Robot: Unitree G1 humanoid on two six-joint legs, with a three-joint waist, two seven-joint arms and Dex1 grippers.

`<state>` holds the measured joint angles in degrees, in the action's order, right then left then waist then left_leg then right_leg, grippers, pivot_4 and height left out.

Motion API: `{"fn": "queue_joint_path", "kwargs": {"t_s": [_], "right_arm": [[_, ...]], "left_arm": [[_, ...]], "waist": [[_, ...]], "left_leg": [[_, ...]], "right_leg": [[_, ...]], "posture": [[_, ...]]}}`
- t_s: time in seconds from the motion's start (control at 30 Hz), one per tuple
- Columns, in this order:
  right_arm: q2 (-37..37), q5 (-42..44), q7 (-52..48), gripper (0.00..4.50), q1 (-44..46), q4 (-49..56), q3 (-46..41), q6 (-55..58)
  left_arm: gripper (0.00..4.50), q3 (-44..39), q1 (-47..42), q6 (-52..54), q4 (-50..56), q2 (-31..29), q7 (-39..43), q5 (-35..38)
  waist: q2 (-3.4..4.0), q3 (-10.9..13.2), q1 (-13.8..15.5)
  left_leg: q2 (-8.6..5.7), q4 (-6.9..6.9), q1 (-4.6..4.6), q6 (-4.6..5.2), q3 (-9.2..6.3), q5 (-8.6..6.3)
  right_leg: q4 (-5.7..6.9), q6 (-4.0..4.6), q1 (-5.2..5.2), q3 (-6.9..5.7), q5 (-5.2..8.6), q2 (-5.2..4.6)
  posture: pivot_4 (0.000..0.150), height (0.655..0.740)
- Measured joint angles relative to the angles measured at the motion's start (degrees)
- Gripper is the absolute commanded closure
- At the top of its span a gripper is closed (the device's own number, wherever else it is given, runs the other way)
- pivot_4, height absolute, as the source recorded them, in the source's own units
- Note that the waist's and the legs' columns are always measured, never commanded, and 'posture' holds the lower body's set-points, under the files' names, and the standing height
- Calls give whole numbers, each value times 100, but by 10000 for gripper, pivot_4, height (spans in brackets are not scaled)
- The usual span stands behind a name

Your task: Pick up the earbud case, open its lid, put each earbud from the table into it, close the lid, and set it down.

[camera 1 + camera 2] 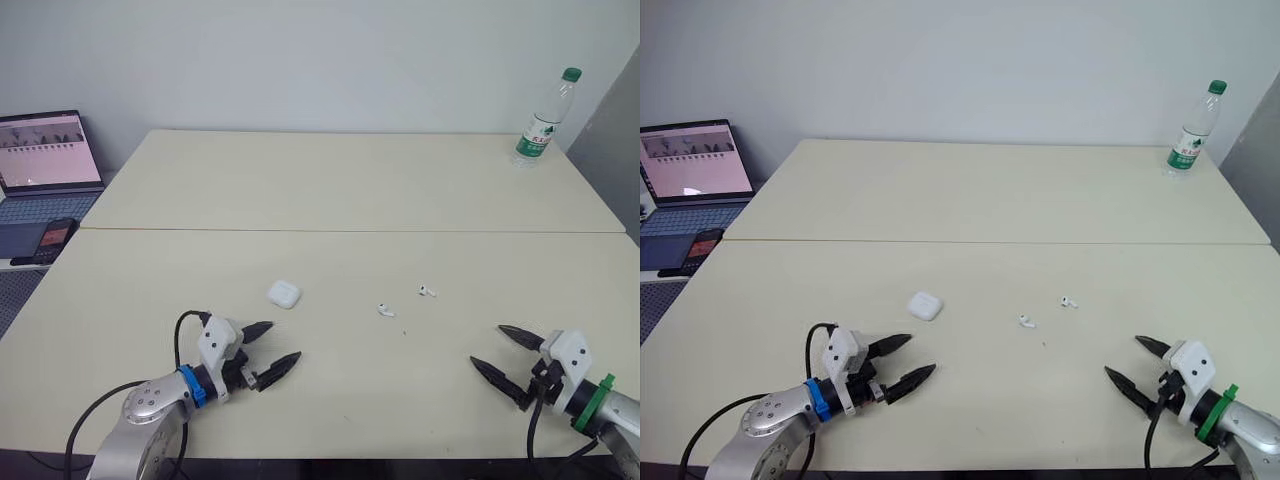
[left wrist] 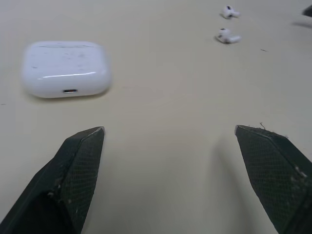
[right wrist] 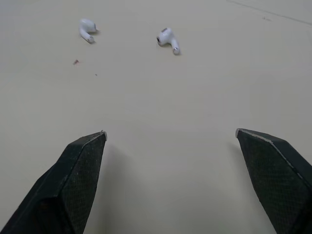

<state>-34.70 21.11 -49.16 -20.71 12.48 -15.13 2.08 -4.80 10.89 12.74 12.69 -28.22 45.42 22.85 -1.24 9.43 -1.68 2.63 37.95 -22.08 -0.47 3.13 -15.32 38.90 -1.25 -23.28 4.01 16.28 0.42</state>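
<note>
left pincer [image 1: 285, 340], right pincer [image 1: 487, 344] gaping, empty; earbud case [image 1: 284, 294] flat, port facing left pincer.

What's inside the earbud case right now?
The earbud case lies closed on the table, so its inside is hidden. The nearer earbud and the farther earbud both lie outside it.
</note>
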Motion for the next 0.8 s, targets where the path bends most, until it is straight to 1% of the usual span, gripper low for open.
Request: {"fn": "queue_joint_path", "kwargs": {"t_s": [0.17, 0.3, 0.43, 0.53, 0.7, 0.8], "right_arm": [[3, 279, -148, 480, -33, 620, 296, 234], [-51, 710, -229, 480, 25, 1347, 558, 651], [-63, 928, -219, 480, 244, 1779, 661, 862], [-66, 928, -176, 480, 422, 1919, 695, 882], [-67, 925, -144, 480, 421, 1921, 694, 890], [-69, 919, -141, 0, 339, 1921, 676, 883]], "left_arm": [[0, -205, -412, -152, -215, 320, -531, -123], [0, -69, -730, -264, -426, 543, -824, -386], [0, 110, -915, -301, -666, 683, -1002, -617], [0, 249, -1119, -318, -852, 724, -1099, -792], [0, 387, -1409, -324, -1069, 819, -1233, -1025], [5685, 400, -1408, -314, -1069, 837, -1231, -1022]], "waist": [[-16, 9, 1], [-30, 14, 1], [-56, 29, 1], [-64, 32, 1], [-61, 29, 21], [-60, 27, 19]], "left_leg": [[-1, 2, -2, 0, 3, 0], [-2, 2, -5, 0, 3, 0], [-1, 2, -5, -1, -1, 0], [-3, 3, -4, -1, -1, 0], [-7, 4, -2, -1, -1, 0], [-6, 5, 0, -1, 0, 0]], "right_leg": [[0, -10, 1, 3, -6, 1], [-2, -13, 1, 2, -7, 1], [-1, -14, 1, 0, -8, 2], [-1, -17, 2, 1, -9, 2], [-1, -20, 6, 2, -12, 0], [-1, -21, 7, 3, -12, 0]], "posture": [[1500, 7362], [1500, 7362], [1500, 7362], [1500, 7362], [1500, 7362], [1500, 7362]]}}
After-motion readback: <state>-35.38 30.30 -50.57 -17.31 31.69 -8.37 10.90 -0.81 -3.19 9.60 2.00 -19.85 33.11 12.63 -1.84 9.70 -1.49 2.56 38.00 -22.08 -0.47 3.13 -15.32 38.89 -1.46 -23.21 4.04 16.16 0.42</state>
